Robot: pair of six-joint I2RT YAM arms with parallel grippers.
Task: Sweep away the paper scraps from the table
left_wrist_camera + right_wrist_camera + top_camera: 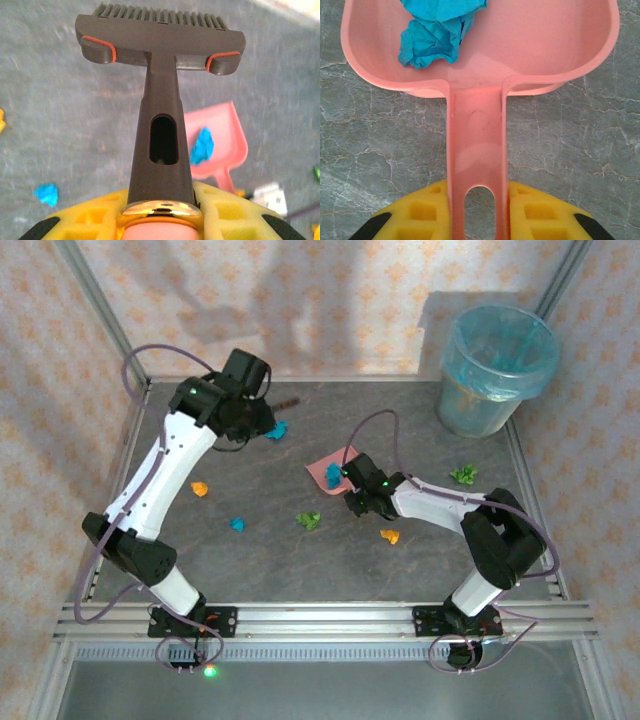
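A: Nearest row first. What lies loose?

B: Paper scraps on the dark grey tabletop, four of them nearer than the pink dustpan.
- Orange scrap: nearer than the dustpan, slightly to its right.
- Green scrap: just nearer, slightly to its left.
- Blue scrap: well to its left.
- Second orange scrap: farther left again, only a little nearer than the dustpan.

A: The dustpan itself?

B: Pink plastic, flat on the tabletop, handle pointing near-right. Right fingers, yellow, pinched narrowly onto that handle, one on each side. Contents: one crumpled blue piece, lying inside the pan toward its left wall.

A: Anything level with it?

B: Second green scrap, well to the dustpan's right, on bare tabletop.

A: Beyond it?

B: Second blue scrap, beyond the dustpan and to its left. High above the tabletop are the left fingers, also yellow, drawn in tight around the handle of a dark brown brush. The brush head sticks out past the fingers, with bristles on its far edge and an orange band at each end. Whether the bristles touch the tabletop: they do not.

A: Farthest entry?

B: Pale blue bin with a thin plastic liner, upright in the far right corner, well beyond the dustpan.
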